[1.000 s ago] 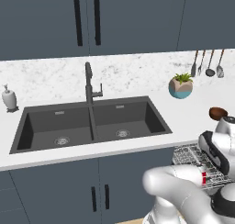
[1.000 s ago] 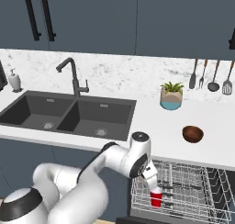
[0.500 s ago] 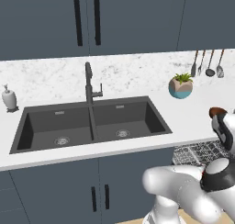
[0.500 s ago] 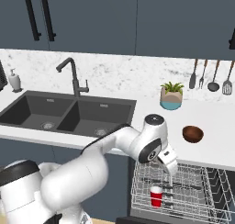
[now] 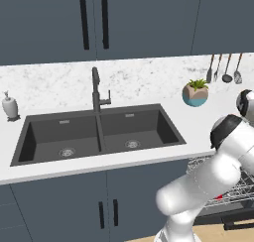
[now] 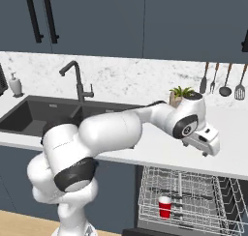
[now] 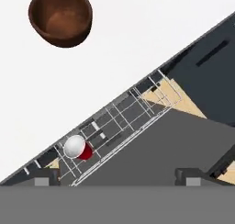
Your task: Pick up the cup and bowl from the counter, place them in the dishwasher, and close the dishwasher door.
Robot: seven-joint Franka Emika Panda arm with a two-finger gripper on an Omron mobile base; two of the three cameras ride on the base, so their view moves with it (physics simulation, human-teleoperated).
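Arm lifted from rack to above counter (image 6: 227, 157). Cup (image 6: 165, 207) left upright in dishwasher (image 6: 189, 196) rack. Bowl (image 7: 60, 16) on counter, my next pick. Jaws (image 6: 206, 142): apart.

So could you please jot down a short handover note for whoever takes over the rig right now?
Gripper: holds nothing, raised above the counter; the jaws are open.
Cup: upright in the dishwasher rack; that part is done.
Bowl: on the counter, empty, not gripped.
Left: pick up the bowl, put it in the rack, then close the dishwasher door, which is open.
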